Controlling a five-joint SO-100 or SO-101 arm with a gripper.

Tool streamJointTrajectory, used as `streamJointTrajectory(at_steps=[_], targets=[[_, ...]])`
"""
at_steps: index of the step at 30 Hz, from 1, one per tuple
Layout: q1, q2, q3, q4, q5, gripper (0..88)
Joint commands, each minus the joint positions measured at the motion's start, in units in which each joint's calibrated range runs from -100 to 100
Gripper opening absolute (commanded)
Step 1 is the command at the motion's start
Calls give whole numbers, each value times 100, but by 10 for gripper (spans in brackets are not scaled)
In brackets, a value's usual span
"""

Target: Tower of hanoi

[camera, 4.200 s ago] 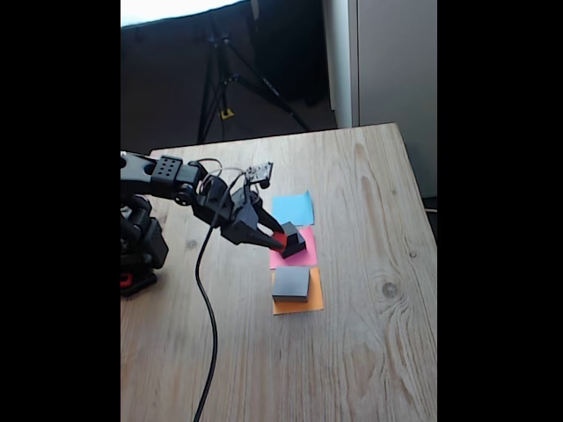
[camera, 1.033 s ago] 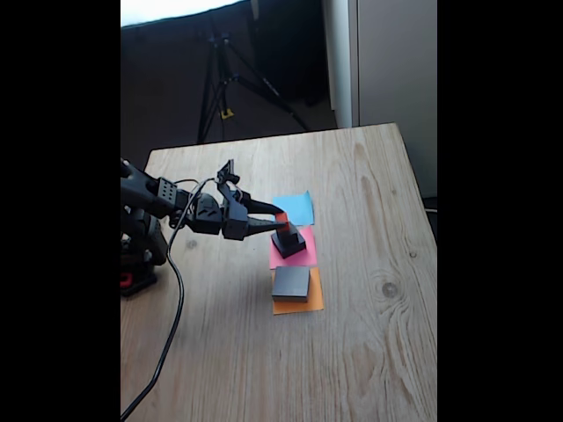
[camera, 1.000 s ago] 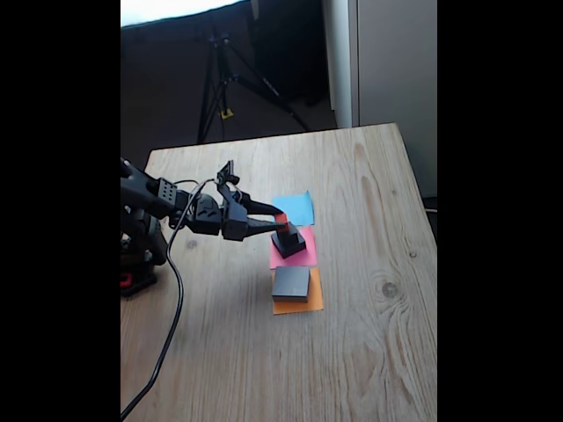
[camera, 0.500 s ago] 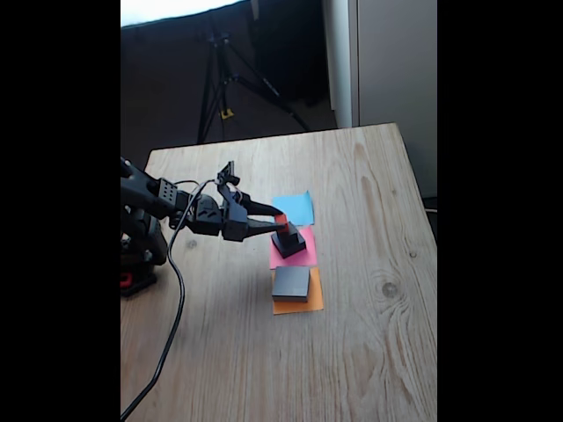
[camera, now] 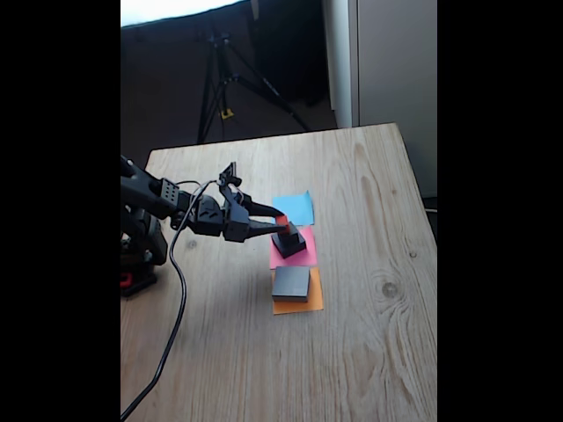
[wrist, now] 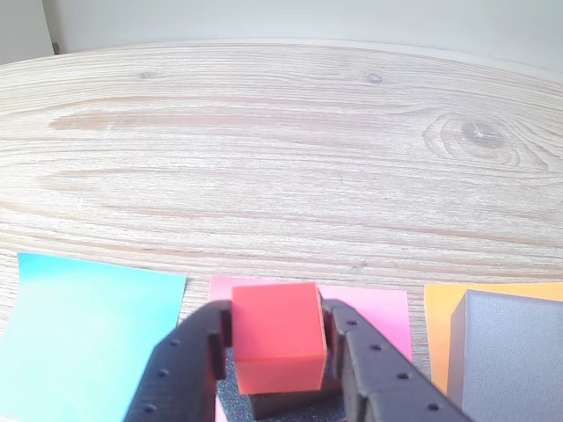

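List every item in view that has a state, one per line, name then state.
gripper: shut on the red cube, just above the black cube
red cube: held between the gripper's fingers, upright
black cube: resting on a wider black block on the pink paper
grey block: lying flat on the orange paper
blue paper: flat on the table, nothing on it

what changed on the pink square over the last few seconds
The gripper, which was low beside the black block stack on the pink paper, has risen and now grips the red cube just above it. Grey block, orange paper and blue paper unchanged.
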Motion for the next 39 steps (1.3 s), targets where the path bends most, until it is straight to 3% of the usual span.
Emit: streamJointTrajectory(at_steps=[1,9,10,11,21,28,34,37,39], targets=[[73,1,-232,-122,-113,2],[82,-67,-114,-122,38,82],[82,-67,-114,-138,21,156],[82,-67,-114,-146,4,170],[73,-90,-141,-154,-180,229],[-27,-506,-187,-41,-765,241],[-119,-1233,-768,1384,-1350,262],[-169,-1634,-1587,2994,-1768,252],[-244,-1854,-2296,4281,-2019,171]])
